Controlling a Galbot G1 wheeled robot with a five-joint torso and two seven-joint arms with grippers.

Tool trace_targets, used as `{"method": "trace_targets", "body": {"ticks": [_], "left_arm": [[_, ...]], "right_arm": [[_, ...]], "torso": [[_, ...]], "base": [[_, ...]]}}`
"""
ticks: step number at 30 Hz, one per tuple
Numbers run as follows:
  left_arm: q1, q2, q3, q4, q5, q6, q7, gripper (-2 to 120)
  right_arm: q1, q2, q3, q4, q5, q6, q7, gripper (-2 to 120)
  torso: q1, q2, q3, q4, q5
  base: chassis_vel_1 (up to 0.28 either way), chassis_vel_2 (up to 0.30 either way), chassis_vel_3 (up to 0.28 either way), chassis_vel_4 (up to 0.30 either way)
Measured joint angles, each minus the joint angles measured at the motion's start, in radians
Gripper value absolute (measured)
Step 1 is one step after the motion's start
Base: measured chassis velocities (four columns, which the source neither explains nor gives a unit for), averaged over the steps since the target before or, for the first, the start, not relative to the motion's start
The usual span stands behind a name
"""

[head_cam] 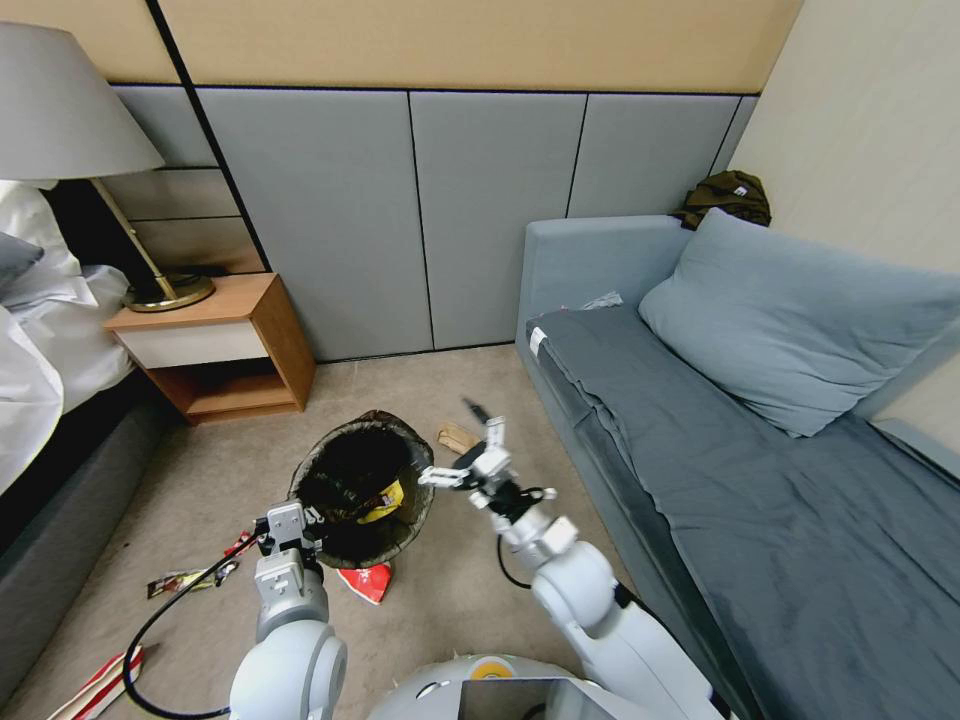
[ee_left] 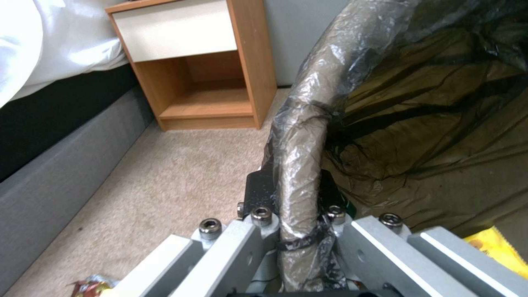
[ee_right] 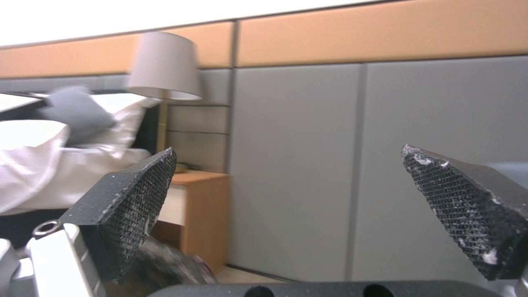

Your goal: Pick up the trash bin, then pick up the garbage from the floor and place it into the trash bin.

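The trash bin [head_cam: 365,480], lined with a thin black bag, is tilted, and my left gripper [head_cam: 300,528] is shut on its near rim. The left wrist view shows the bag-wrapped rim [ee_left: 308,123] clamped in the left gripper [ee_left: 297,237]. A yellow packet [head_cam: 386,501] lies inside the bin. My right gripper [head_cam: 462,447] hangs open and holds nothing, just right of the bin and above a brown paper bag [head_cam: 455,436] on the floor. Its wide-apart pads [ee_right: 137,206] frame the wall. A red-white packet [head_cam: 366,582] lies under the bin.
More snack packets [head_cam: 190,578] and a red-striped one [head_cam: 100,685] lie on the carpet at left. A wooden nightstand [head_cam: 225,345] with a lamp stands behind, the bed [head_cam: 40,330] at left, and a grey sofa [head_cam: 720,440] closes the right side.
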Motion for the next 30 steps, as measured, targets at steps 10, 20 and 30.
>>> {"method": "trace_targets", "body": {"ticks": [10,20,30], "left_arm": [[0.008,0.016,-0.020,0.000,-0.033,-0.015,0.004,0],[0.008,0.015,-0.020,-0.009,-0.040,-0.020,0.005,0],[0.010,0.008,-0.023,-0.015,-0.034,-0.020,0.005,0]], "right_arm": [[-0.210,0.118,0.153,-0.031,-0.099,0.155,-0.011,100],[-0.261,0.155,0.164,-0.068,-0.141,0.220,-0.011,100],[-0.233,0.151,0.157,-0.087,-0.124,0.220,-0.014,100]], "torso": [[0.000,0.000,0.000,-0.0001,-0.0001],[0.000,0.000,0.000,0.0001,-0.0001],[0.000,0.000,0.000,0.0000,0.0000]], "base": [[0.000,0.000,0.000,0.000],[0.000,0.000,0.000,0.000],[0.000,0.000,0.000,0.000]]}}
